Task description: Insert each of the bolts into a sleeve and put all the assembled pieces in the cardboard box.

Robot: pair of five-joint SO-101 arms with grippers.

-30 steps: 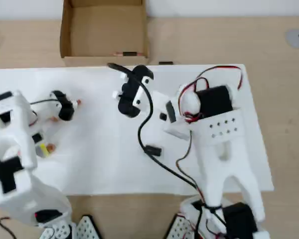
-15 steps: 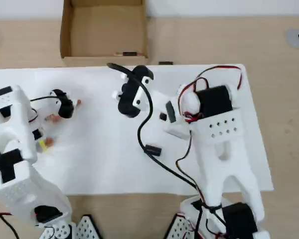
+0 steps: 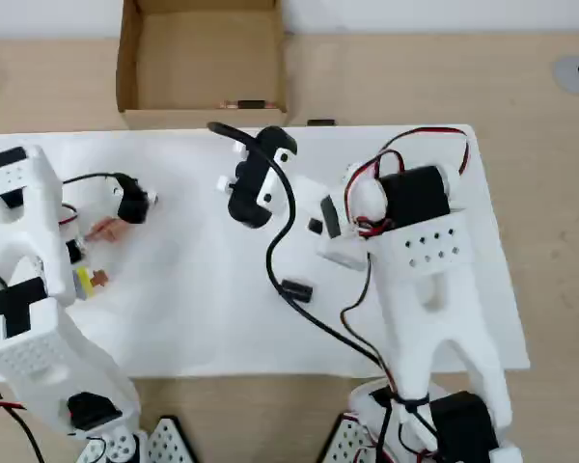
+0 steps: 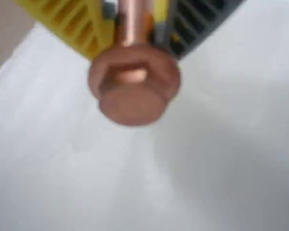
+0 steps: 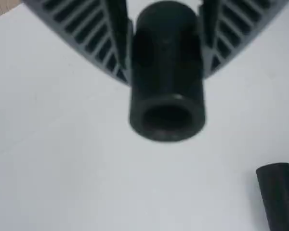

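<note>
Gripping the bolt [image 4: 133, 91], the left tool [image 4: 135, 26] hides its shank's end.

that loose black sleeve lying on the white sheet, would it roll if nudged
The loose sleeve looks like a short round tube lying on its side on the flat white sheet, so a sideways nudge would probably roll it. It looks rigid and small, so likely light and unlikely to bend.

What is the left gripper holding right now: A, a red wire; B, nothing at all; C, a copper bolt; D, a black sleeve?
C: the left wrist view shows the left gripper shut on a copper bolt, head toward the camera; the black sleeve is in the right gripper.
</note>
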